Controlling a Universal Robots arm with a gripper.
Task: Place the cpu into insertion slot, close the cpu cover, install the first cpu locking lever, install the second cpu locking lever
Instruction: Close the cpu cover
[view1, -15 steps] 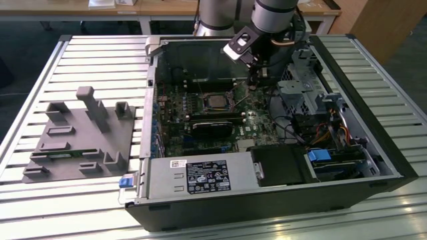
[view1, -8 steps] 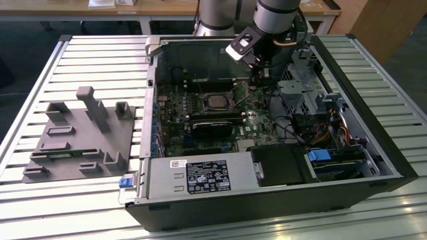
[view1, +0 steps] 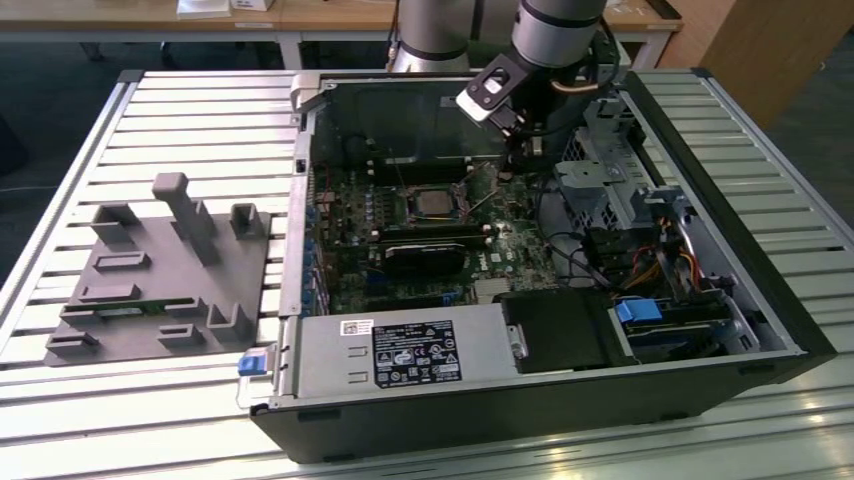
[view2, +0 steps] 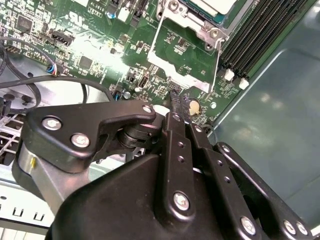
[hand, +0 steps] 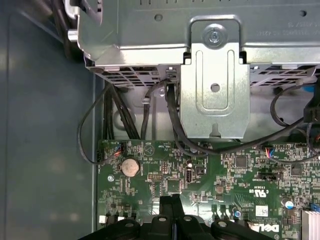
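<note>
In the exterior view I see the open computer case (view1: 785, 330) lying on its side on the slatted metal desk (view1: 187, 110). It holds the green motherboard (view1: 400, 250), a grey power supply (view1: 400, 355) and bundled cables. The insertion slot (view1: 430, 203) sits mid-board, and the tool (view1: 523, 150) hangs just to its exterior-view right. A grey fixture (view1: 160, 270) lies beside the case, and wooden furniture stands behind. In the second wrist view the cpu (view2: 210, 4) lies flat in the slot, pale face up. The cpu cover (view2: 172, 70) is swung off it, with green board showing through its cut-out. The tool's fingers (view2: 176, 107) are pressed together with nothing between them, near a coin battery (view2: 192, 106). In the first wrist view the tool (hand: 172, 200) is over the board, below a metal drive cage (hand: 215, 90).
</note>
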